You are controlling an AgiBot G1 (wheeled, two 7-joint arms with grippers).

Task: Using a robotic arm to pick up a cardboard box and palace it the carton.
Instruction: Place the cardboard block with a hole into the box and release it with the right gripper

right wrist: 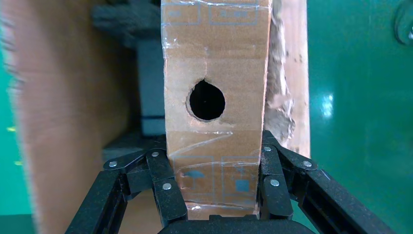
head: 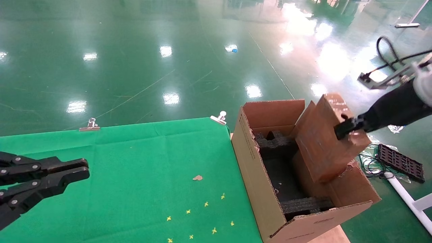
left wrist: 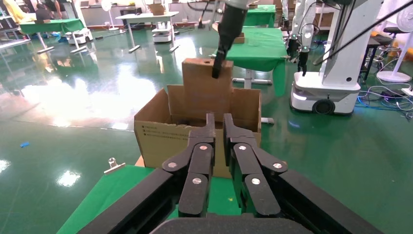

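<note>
Right gripper (head: 347, 130) pinching cardboard box (head: 329, 138), held tilted above the carton (head: 260, 182), lower end inside; left gripper (head: 76, 172) pressed together over green table (head: 141, 162)

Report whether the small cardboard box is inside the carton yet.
Partly in: the right hand holds the cardboard box tilted, lower end below the carton rim.

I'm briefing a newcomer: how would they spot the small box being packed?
Find the big open carton beside the green table. Tilted above its opening, clamped by the right gripper, is the cardboard box: narrow, tape-wrapped, with one round hole.
</note>
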